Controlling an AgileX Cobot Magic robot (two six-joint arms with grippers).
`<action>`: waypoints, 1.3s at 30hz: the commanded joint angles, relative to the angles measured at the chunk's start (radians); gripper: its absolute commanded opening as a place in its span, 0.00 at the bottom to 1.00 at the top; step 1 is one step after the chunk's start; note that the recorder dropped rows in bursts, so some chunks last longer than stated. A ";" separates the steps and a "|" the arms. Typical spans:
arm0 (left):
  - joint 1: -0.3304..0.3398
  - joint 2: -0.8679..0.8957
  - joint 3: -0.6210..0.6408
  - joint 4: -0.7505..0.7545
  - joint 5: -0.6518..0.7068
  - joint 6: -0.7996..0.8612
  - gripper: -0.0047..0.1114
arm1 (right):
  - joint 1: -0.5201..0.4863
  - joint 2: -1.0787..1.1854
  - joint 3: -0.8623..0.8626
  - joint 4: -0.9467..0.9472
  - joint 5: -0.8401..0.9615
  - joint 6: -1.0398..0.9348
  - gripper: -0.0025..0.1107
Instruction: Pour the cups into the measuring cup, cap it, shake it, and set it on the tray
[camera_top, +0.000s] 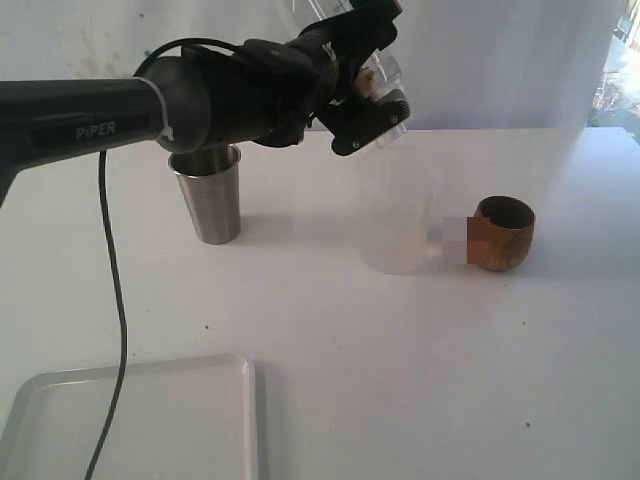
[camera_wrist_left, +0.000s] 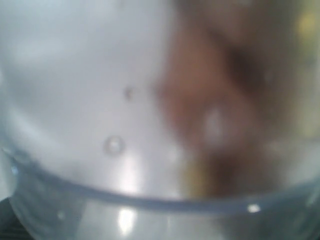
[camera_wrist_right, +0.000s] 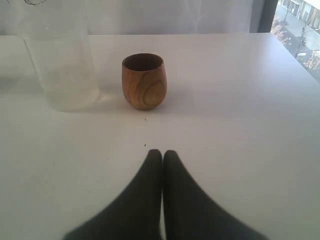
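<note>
1 tumbler (camera_top: 210, 195) | 1 wooden cup (camera_top: 503, 233) | 1 tray (camera_top: 150, 415) | right pincer (camera_wrist_right: 161, 154) closed, empty | left pincer (camera_top: 372, 80) unclear

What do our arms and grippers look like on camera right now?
The left arm is a dark grey tube lettered PiPER in white, with a black cable hanging off it; the left gripper is black. The right gripper shows two black, tapering fingers.

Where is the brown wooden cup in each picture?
Exterior view: wooden cup stands upright, right of middle.
Left wrist view: only a brown blur, cannot tell.
Right wrist view: the cup stands ahead of the right gripper.
Shared landmark: the tall clear cup beside it.
</note>
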 joint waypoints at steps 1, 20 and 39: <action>-0.006 -0.017 -0.011 0.015 0.015 0.001 0.04 | 0.005 -0.006 0.004 -0.004 -0.003 0.005 0.02; -0.028 -0.017 0.026 0.015 0.008 0.002 0.04 | 0.005 -0.006 0.004 -0.004 -0.003 0.005 0.02; -0.028 -0.017 0.026 0.015 0.008 0.026 0.04 | 0.005 -0.006 0.004 -0.004 -0.003 0.005 0.02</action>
